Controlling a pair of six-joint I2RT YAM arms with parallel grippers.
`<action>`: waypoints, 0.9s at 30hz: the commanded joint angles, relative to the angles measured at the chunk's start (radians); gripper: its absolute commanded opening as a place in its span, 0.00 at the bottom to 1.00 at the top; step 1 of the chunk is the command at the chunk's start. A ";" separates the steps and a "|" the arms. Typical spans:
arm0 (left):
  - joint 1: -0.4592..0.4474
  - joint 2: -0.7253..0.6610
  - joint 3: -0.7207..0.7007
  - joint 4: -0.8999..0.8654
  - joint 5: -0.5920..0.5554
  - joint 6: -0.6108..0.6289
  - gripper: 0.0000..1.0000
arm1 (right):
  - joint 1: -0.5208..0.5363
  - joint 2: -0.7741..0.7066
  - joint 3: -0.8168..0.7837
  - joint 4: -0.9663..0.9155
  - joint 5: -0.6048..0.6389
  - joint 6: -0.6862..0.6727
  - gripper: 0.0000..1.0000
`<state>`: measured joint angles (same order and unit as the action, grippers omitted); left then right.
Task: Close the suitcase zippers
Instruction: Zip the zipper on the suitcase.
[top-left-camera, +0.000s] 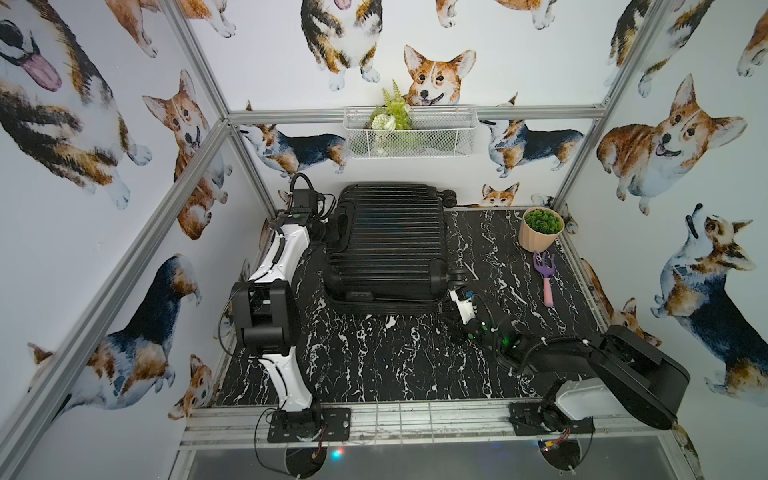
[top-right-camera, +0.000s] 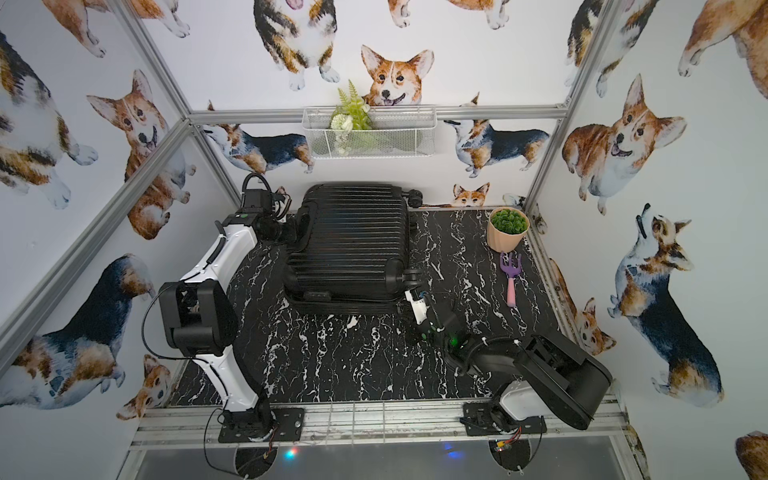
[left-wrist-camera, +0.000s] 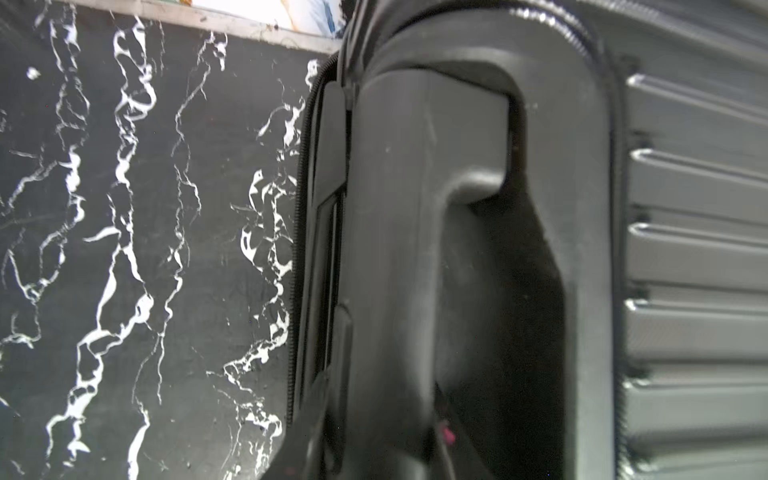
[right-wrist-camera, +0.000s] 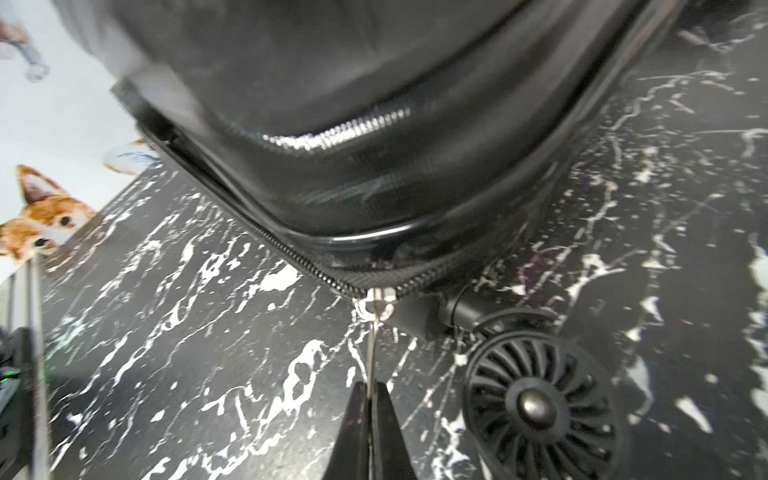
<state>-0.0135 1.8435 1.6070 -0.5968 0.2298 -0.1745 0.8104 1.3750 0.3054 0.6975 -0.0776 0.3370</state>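
The black ribbed suitcase (top-left-camera: 386, 245) (top-right-camera: 349, 245) lies flat on the marble table, its halves folded together. My left gripper (top-left-camera: 332, 232) (left-wrist-camera: 382, 378) is at the case's left end, its fingers (left-wrist-camera: 307, 428) closed on either side of the moulded handle (left-wrist-camera: 395, 249). At the near right corner my right gripper (top-left-camera: 455, 297) (right-wrist-camera: 370, 388) is shut on the thin metal pull tab (right-wrist-camera: 373, 345) of the zipper slider (right-wrist-camera: 374, 305). From the slider the zipper (right-wrist-camera: 291, 253) runs along the rim; farther along that rim the halves gape slightly.
A suitcase wheel (right-wrist-camera: 536, 407) sits right beside the right gripper. A peach pot with a green plant (top-left-camera: 540, 228) and a purple hand rake (top-left-camera: 544, 274) are at the right of the table. A white wire basket (top-left-camera: 409, 131) hangs on the back wall.
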 joint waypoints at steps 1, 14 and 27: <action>0.000 -0.054 -0.060 0.001 0.022 -0.205 0.28 | 0.003 -0.007 0.006 -0.078 -0.004 -0.027 0.00; -0.002 -0.178 -0.199 0.104 0.068 -0.356 0.17 | 0.039 -0.063 0.028 -0.117 -0.057 -0.115 0.00; -0.002 -0.249 -0.158 0.045 0.072 -0.354 0.16 | 0.064 -0.082 0.044 -0.162 -0.026 -0.125 0.00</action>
<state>-0.0147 1.6257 1.4586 -0.6510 0.2085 -0.3588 0.8680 1.2797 0.3336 0.5556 -0.0879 0.2329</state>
